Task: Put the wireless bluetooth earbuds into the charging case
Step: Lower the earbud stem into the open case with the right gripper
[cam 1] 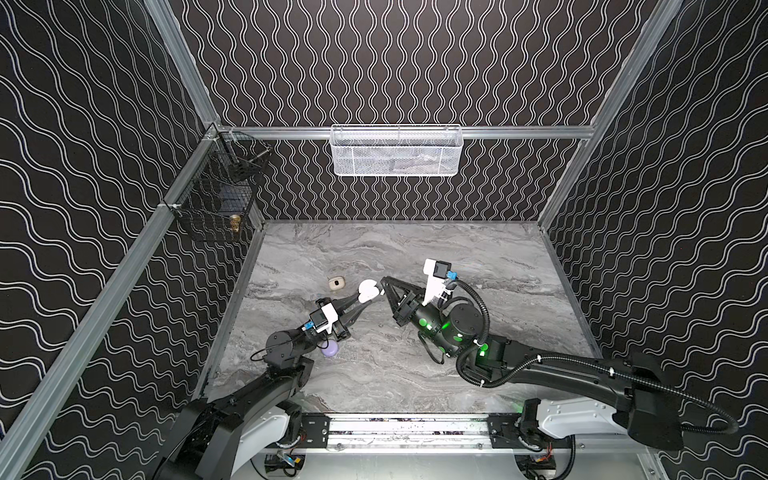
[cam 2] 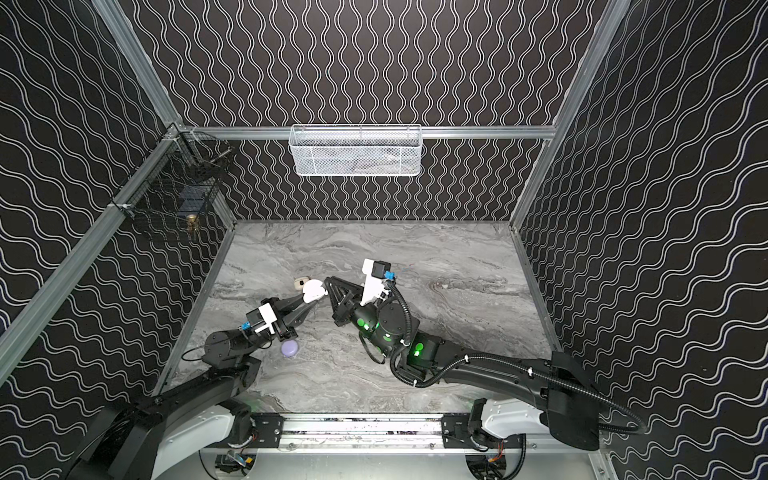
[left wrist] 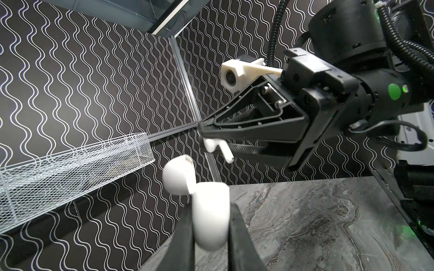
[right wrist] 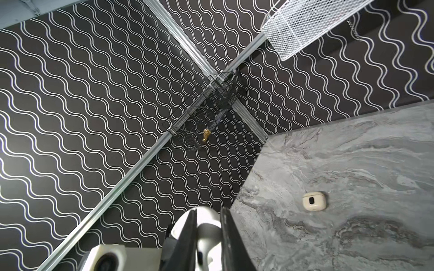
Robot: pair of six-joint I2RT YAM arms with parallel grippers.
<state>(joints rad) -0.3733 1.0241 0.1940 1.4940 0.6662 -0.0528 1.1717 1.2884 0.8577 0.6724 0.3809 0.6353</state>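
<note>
Now the left hand (cam 1: pixel 360 301) is clamped round the body of the glossy white egg-shaped plastic charging case (left wrist: pixel 211 206), whose lid stands open. Just above the case's mouth, the right hand (left wrist: pixel 202 133) pinches a tiny white stemmed plastic earbud (left wrist: pixel 212 145) by its head, stem free. Light, rigid and slick, it likely twists easily, so gripping the bulbous head seems right.

White charging case (left wrist: pixel 211 211), white earbud (left wrist: pixel 213 146), cream case (cam 1: pixel 336 284), grey marbled table (cam 1: pixel 457 257), black wavy-lined walls (cam 1: pixel 395 62)
</note>
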